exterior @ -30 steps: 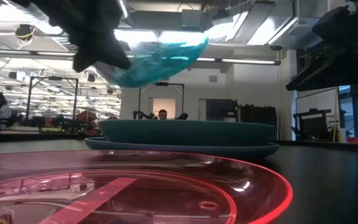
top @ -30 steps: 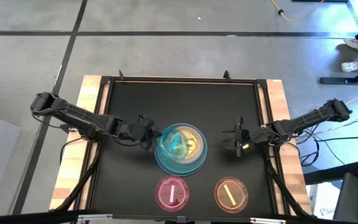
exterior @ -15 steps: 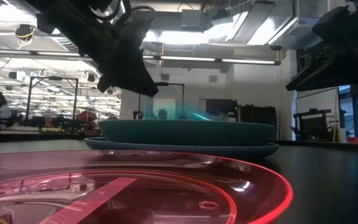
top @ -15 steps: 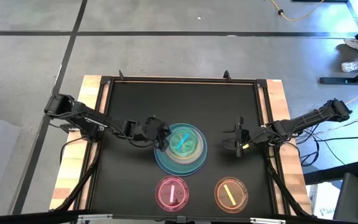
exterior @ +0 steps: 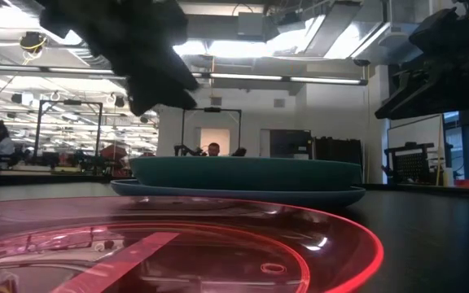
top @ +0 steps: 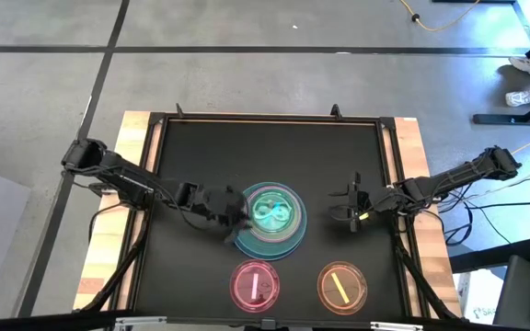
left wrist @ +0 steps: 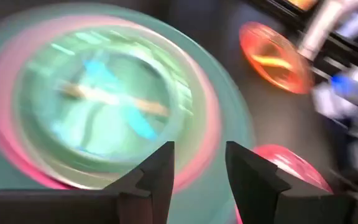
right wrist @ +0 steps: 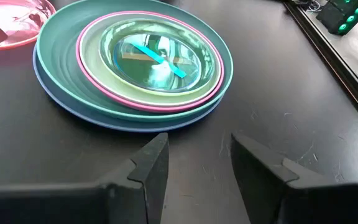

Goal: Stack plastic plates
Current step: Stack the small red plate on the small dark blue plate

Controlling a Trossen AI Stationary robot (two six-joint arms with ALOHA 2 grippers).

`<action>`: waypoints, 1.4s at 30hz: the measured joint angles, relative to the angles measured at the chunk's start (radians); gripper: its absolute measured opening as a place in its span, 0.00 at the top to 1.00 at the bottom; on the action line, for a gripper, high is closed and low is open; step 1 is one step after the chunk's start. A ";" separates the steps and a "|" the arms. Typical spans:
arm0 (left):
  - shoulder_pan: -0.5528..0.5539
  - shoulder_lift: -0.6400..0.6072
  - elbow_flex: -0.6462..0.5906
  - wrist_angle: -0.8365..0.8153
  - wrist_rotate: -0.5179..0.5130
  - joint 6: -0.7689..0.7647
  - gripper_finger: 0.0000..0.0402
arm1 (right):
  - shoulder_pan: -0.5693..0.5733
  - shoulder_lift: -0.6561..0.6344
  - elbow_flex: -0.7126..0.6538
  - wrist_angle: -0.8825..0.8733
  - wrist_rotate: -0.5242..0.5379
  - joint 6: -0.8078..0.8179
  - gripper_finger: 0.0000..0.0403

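A: The left hand (top: 231, 210) hangs empty, fingers parted, just beside the plate stack (right wrist: 132, 65) at mid-bench. Risk?

B: Brushing its rim could skew it. The pink dish (top: 255, 285) and orange dish (top: 341, 285) sit nearer the front edge; the right hand (top: 350, 212) waits open.

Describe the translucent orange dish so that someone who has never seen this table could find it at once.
Start from the black table and its stack of plates in the middle. Two small translucent dishes lie apart from the stack, along the edge at the bottom of the high view. The orange dish is the one on the right arm's side, with a yellow centre stripe; its neighbour, the pink dish, has a pink stripe.
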State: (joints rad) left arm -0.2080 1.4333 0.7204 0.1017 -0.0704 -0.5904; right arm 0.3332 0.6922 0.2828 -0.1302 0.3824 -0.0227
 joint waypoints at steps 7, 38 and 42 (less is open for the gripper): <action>-0.149 0.055 0.000 -0.002 0.081 -0.213 0.68 | 0.000 0.000 0.000 0.001 0.000 0.017 0.59; -0.204 0.372 0.003 0.201 0.298 -0.627 0.69 | 0.000 0.000 0.000 0.000 -0.001 0.041 0.59; -0.204 0.374 0.003 0.210 0.295 -0.603 0.69 | 0.000 0.000 0.000 0.001 -0.001 0.041 0.59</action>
State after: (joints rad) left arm -0.4123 1.8070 0.7237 0.3114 0.2248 -1.1939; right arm 0.3335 0.6921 0.2825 -0.1296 0.3816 0.0181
